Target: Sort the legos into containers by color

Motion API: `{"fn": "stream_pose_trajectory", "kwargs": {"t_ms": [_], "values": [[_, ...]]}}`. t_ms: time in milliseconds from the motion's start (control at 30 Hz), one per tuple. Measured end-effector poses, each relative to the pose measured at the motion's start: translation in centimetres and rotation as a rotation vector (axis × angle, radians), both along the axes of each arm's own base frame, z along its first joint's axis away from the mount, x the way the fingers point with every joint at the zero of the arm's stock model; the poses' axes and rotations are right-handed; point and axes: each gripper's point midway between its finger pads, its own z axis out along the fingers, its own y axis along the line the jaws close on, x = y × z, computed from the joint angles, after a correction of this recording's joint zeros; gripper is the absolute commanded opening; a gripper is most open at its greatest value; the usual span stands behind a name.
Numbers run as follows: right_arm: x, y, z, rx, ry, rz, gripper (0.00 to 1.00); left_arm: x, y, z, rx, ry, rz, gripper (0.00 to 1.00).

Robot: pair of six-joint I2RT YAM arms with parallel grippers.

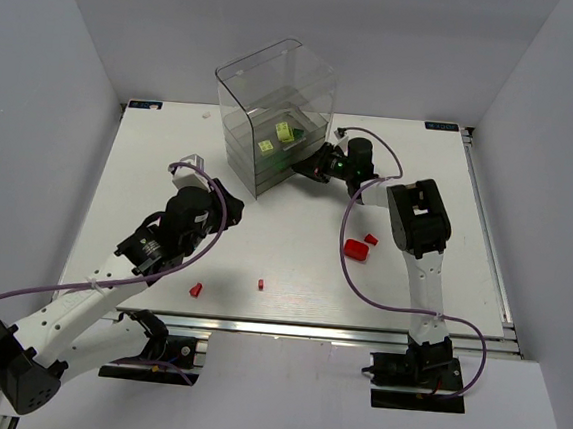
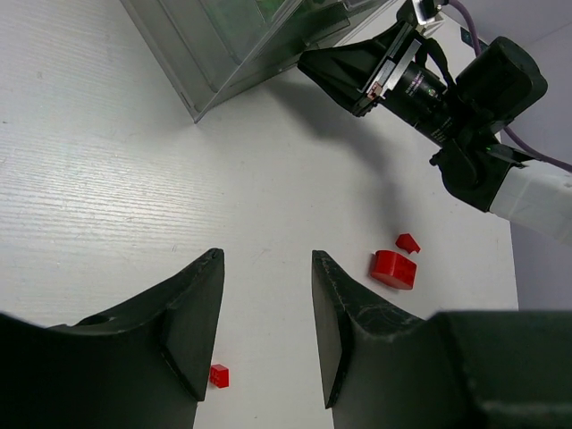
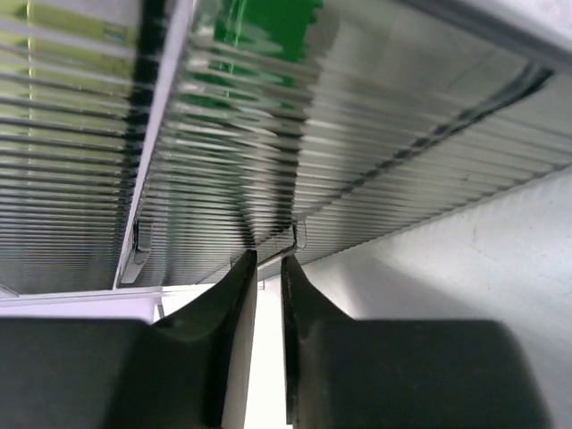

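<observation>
On the table [image 1: 170, 164], containers [image 1: 274, 123] stand upright — right claw [image 3: 268, 259] narrow, left claw [image 2: 266, 259] wide.

Overhead camera looked down from behind the near edge onto the whole table [image 1: 170, 164]; left wrist view faced across it toward the drawer unit [image 2: 232, 45], which the right wrist view met at very close range.

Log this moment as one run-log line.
left jaws open, empty; right jaws narrow gap at drawer unit; red bricks four on table; green bricks inside unit
</observation>
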Motion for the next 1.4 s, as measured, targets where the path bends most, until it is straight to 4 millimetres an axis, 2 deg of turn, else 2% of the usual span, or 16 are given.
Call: {"fn": "stream_pose_trajectory", "kwargs": {"t_ms": [233,467,567,600,700,800,967,1067,1167,1400], "values": [[-0.3,-0.5,-0.2,0.012,-0.003,-0.002,0.00,-0.1,0.0,0.1,-0.004,-0.003,0.000,0.54],[-2.2,-2.9,-3.4,-0.023,0.062,-0.031,0.00,-0.5,0.3,-0.1,-0.013,0.007,0.004,0.54],[-2.8,-3.6,-3.9,-0.021,0.085,-0.037,0.26,-0.9,0.6,-0.7,-0.013,0.020,0.007,0.54],[-2.8,-3.7,-3.8,-0.015,0.086,-0.040,0.38,-1.1,0.7,-0.9,-0.012,0.024,0.008,0.54],[-2.4,-3.7,-3.1,0.008,0.075,-0.041,0.57,-1.5,1.0,-1.2,-0.010,0.037,0.010,0.54],[-1.7,-3.2,-1.7,0.028,0.052,-0.036,0.59,-1.7,1.2,-1.2,-0.008,0.043,0.012,0.54],[0.1,-2.1,1.8,0.062,-0.029,-0.027,0.58,-2.0,1.3,-1.4,-0.009,0.053,0.016,0.54],[0.6,-1.5,2.9,0.075,-0.053,-0.021,0.55,-2.0,1.3,-1.5,-0.009,0.060,0.018,0.54],[0.7,-1.1,2.7,0.078,-0.042,-0.014,0.53,-2.0,1.3,-1.8,-0.002,0.071,0.018,0.54],[0.8,-1.2,-0.5,0.058,0.044,-0.040,0.50,-1.7,1.0,-2.7,0.023,0.102,0.017,0.54]]}}
